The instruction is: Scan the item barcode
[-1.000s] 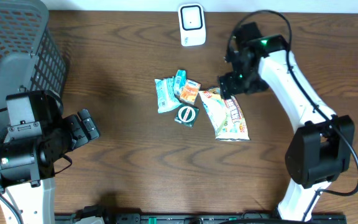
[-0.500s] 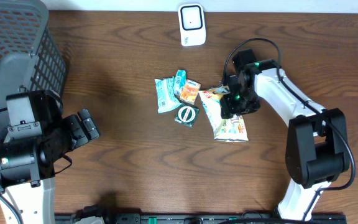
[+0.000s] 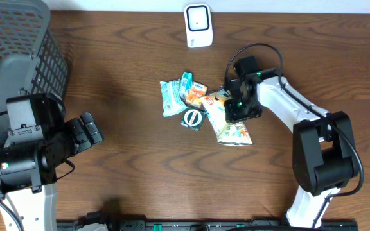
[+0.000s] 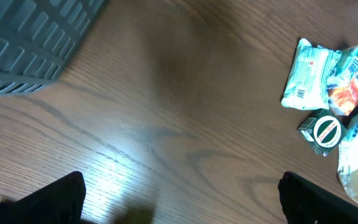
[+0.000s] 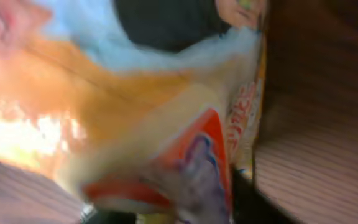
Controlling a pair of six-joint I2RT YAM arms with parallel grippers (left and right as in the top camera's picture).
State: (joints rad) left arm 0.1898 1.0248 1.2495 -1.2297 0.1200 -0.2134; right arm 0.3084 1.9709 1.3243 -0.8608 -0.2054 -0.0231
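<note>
Overhead: small packets beside snack bag

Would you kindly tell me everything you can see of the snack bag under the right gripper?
The snack bag is a crinkled, glossy pouch, plastic by its look, white and yellow with orange, red and green print. It lies on the wooden table, at the right edge of the cluster of small packets. The right gripper is down on its upper half, covering it; whether the jaws grip it is unclear. The right wrist view shows it only blurred.
</note>
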